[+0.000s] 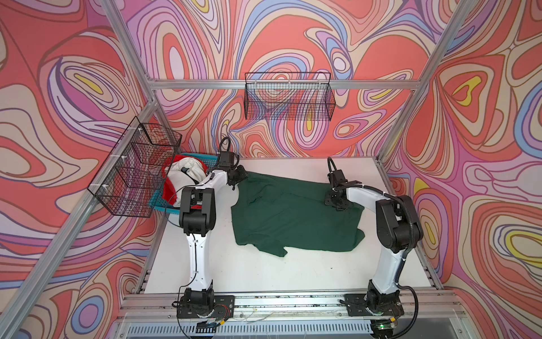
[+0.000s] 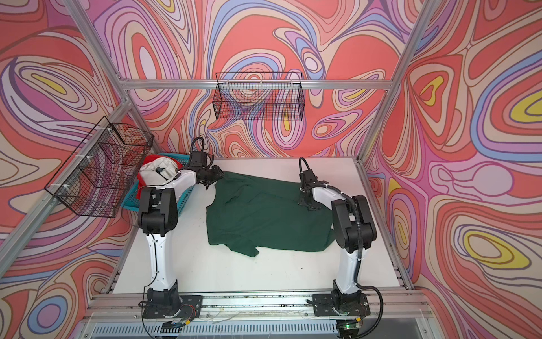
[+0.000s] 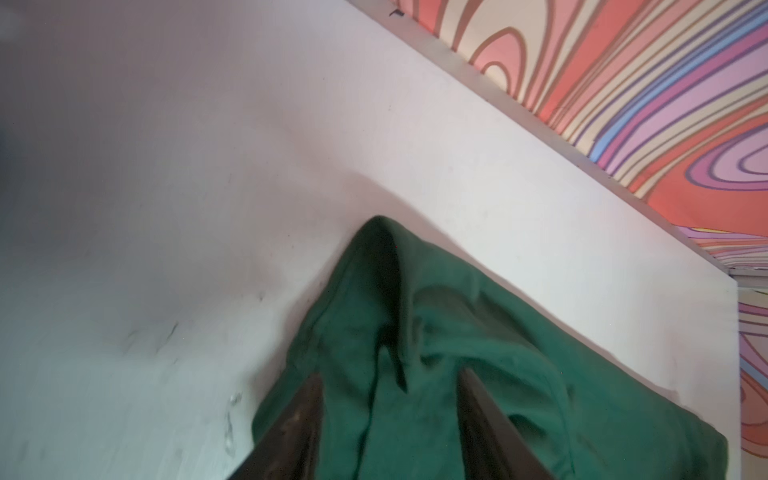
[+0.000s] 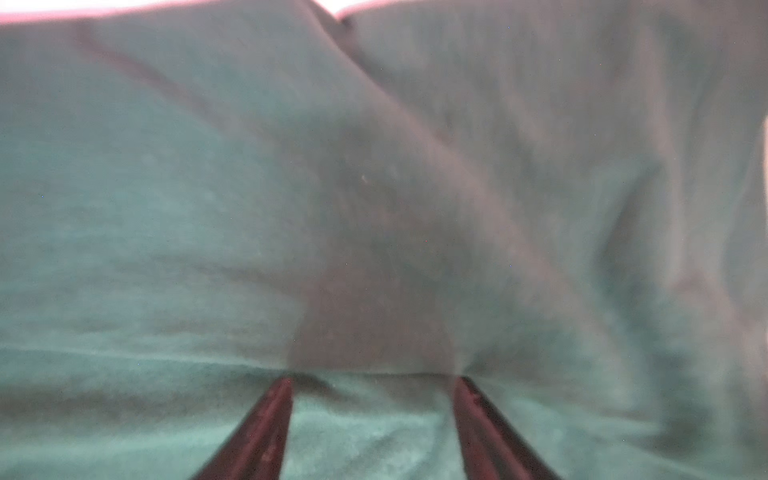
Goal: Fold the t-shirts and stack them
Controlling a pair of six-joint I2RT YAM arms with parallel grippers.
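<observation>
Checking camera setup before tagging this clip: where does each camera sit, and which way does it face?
Top views: high at the front, looking down toward the back wall at the green t-shirt on the table; left arm and right arm show.
Left wrist: on the left arm, looking past the open left gripper at a shirt corner and the table.
Right wrist: on the right arm, close over the cloth; the open right gripper shows.
Shared: every view shows the green t-shirt.
</observation>
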